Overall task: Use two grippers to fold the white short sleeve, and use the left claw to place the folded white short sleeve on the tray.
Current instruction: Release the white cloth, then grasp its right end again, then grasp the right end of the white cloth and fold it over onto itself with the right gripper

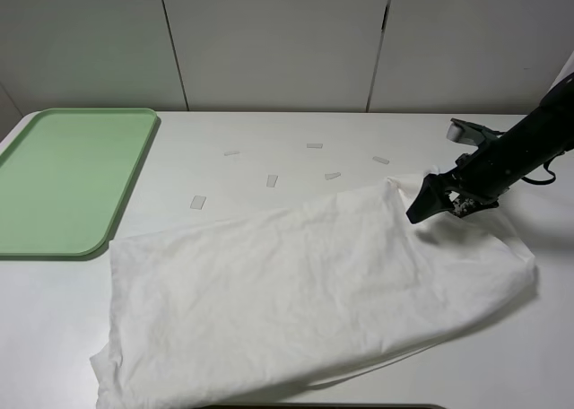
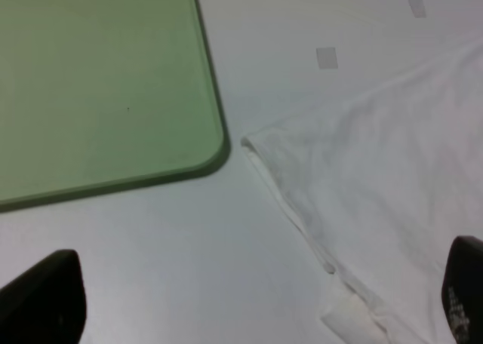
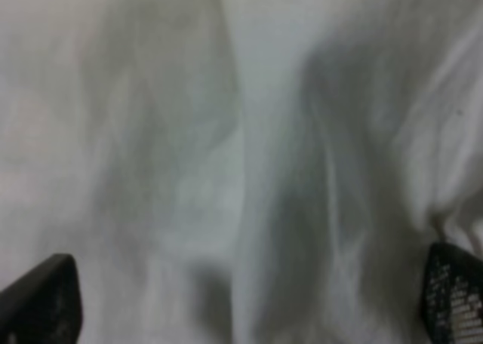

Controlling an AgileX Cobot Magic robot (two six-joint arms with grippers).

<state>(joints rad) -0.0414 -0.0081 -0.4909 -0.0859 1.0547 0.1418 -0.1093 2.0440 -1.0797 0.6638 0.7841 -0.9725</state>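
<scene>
The white short sleeve (image 1: 305,283) lies between and beneath the right gripper's (image 1: 418,213) wide-spread fingers (image 3: 41,302).

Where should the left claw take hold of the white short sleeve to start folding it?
Probably at the corner of the white short sleeve nearest the tray, where the hemmed edge ends in a free point lying on the table. Bring the open left claw in from the tray side, jaws straddling that edge; further in the cloth lies flat, offering little to pinch.
</scene>
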